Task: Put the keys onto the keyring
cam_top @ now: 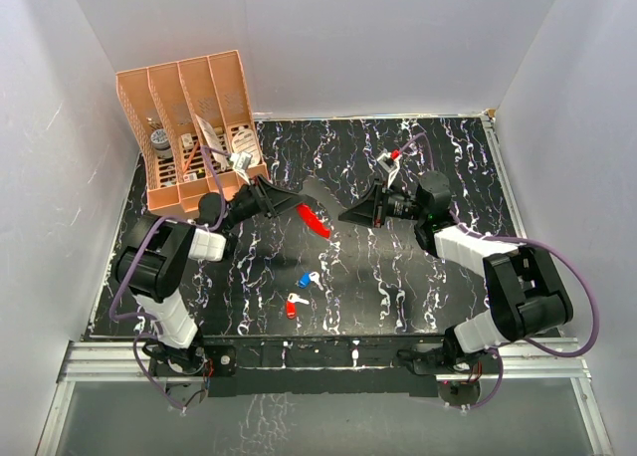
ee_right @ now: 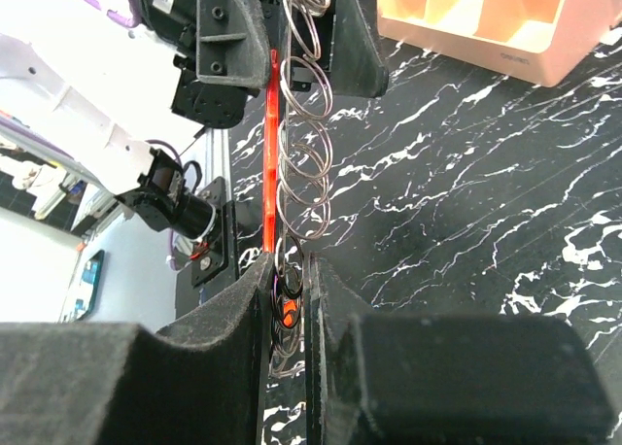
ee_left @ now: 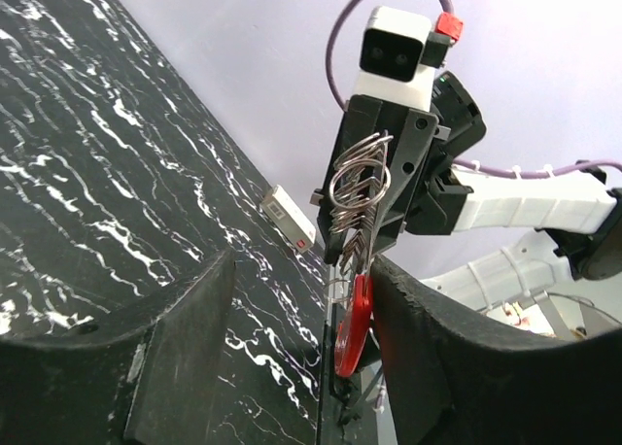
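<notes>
Pinching one end of the keyring (ee_right: 271, 154), the right gripper (ee_right: 289, 270) holds it off the table (cam_top: 428, 277); the left gripper (ee_left: 303, 270) stands wide around the other end; the blue key (cam_top: 307, 278) and red key (cam_top: 293, 305) lie by the table's near edge.

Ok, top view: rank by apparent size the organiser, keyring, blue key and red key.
1. organiser
2. keyring, its red strip and grey metal part visible here
3. blue key and red key: they look alike, so tied
</notes>
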Motion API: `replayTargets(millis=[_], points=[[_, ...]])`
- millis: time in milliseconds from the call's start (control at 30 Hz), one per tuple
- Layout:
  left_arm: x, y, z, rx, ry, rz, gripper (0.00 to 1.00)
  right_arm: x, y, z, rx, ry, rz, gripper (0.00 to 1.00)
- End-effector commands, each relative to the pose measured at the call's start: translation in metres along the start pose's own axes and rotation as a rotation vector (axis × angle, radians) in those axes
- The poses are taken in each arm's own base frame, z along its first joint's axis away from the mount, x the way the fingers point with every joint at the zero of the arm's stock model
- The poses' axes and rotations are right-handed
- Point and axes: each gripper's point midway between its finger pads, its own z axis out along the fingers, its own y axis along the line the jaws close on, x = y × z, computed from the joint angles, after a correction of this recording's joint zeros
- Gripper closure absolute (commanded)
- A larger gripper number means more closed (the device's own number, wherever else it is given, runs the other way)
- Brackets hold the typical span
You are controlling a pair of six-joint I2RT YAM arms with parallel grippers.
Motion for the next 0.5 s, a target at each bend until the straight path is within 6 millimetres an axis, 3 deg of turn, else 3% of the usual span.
replayTargets(millis=[0, 267, 467], points=[[-0.035, -0.031, -0.014, 0.075, -0.148, 0.170, 0.43, -0.023, 0.000, 0.000, 0.060, -0.066, -0.096, 1.00], [-0.043, -0.051, -0.034, 0.070, -0.192, 0.198, 0.42, -0.039, -0.021, -0.003, 0.181, -0.132, -0.104, 1.00], [-0.030, -0.052, -0.043, 0.026, -0.162, 0.170, 0.42, -0.048, -0.030, -0.005, 0.242, -0.168, -0.126, 1.00]])
